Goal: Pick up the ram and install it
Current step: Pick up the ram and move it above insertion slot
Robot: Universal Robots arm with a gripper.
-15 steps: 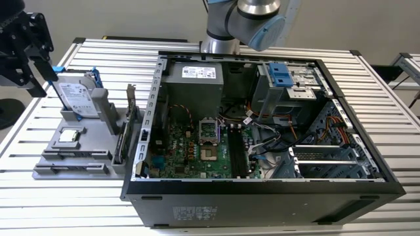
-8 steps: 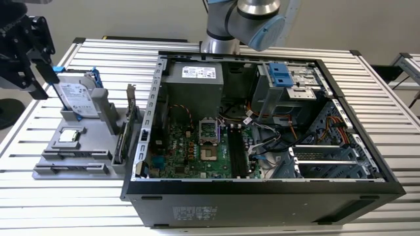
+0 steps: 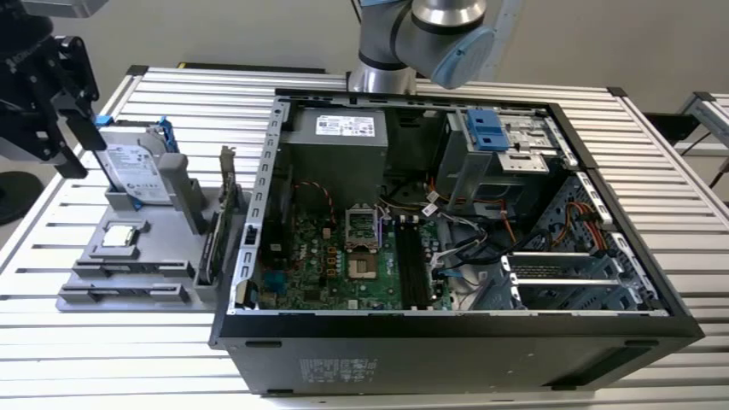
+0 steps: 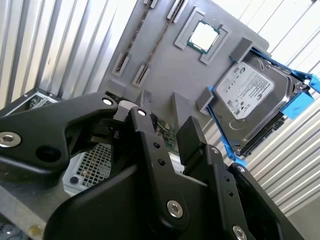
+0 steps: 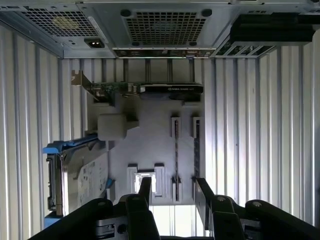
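The black two-fingered gripper (image 5: 173, 189) hangs above the work with its fingers (image 5: 145, 187) spread apart. Nothing is between them, and nothing touches them in either wrist view.

Directly below it is a grey moulded fixture tray (image 5: 150, 140). The ram (image 5: 176, 150), a long, narrow, dark circuit-board stick, stands on its edge there in a pair of small grey holders. In the first wrist view it runs along the line of the gap between the fingers, so the gripper looks roughly lined up over it but well clear of it. A second stick (image 5: 196, 150), a dark strip of similar length, sits in the neighbouring holders just beside it. I cannot tell whether it is the same kind of part.

A square silver processor chip (image 4: 203, 36) lies in its recess on the same tray. Beyond that, a silver hard drive (image 4: 250, 95) in a blue frame stands propped on its side. At the far edge of the tray, an upright green expansion card (image 5: 160, 89) with a metal bracket stands nearest the computer.

Farther on, the open black computer case (image 3: 456, 342) lies on the slatted metal table (image 3: 114, 359). On its green board the long black memory slots (image 3: 411, 265) look empty from the exterior view.

As I judge it, the task is at its very start. The ram has not been gripped or lifted, and no stick is seated in the board. Both the pick-up and the installation remain to be done.
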